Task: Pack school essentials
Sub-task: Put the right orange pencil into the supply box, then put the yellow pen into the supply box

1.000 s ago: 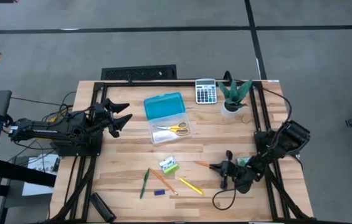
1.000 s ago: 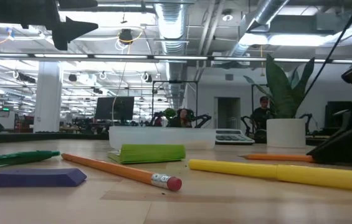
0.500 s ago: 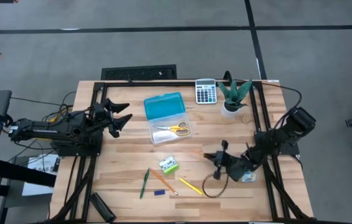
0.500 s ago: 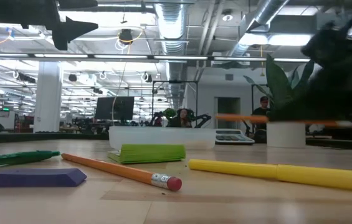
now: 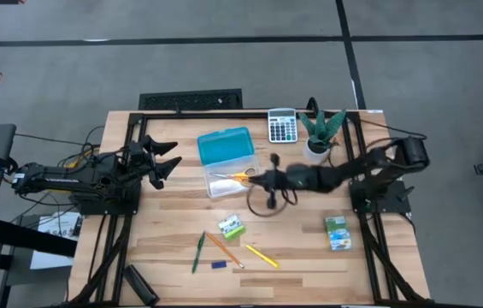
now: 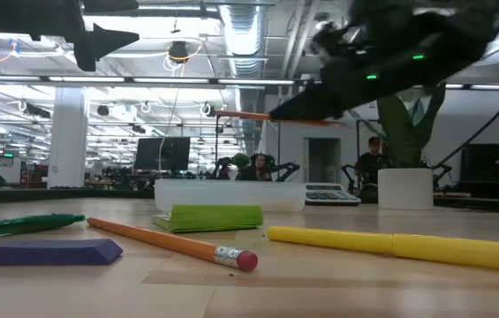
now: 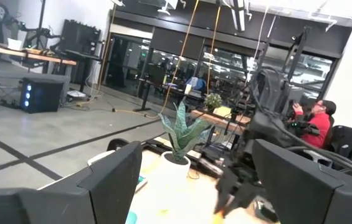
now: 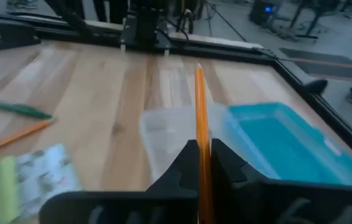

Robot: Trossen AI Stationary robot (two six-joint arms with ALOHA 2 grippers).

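Gripping a slim orange pencil (image 8: pixel 200 124) between clenched fingers, the right hand (image 5: pixel 256 180) hovers above the clear plastic pencil case (image 5: pixel 234 186) with its turquoise lid (image 5: pixel 225 145), where yellow-handled scissors (image 5: pixel 235 177) lie. At the wooden bench's (image 5: pixel 173 222) left edge, the left hand (image 5: pixel 166 159) waits, fingers spread apart.

Pale, matt, planked wooden tabletop (image 5: pixel 173 222). Clear, glossy plastic rectangular case (image 5: pixel 234 180) with smooth teal plastic lid (image 5: pixel 225 145). Orange painted wooden pencil (image 8: pixel 200 124), lightly glossy, between matt black gripper fingers (image 8: pixel 225 171).
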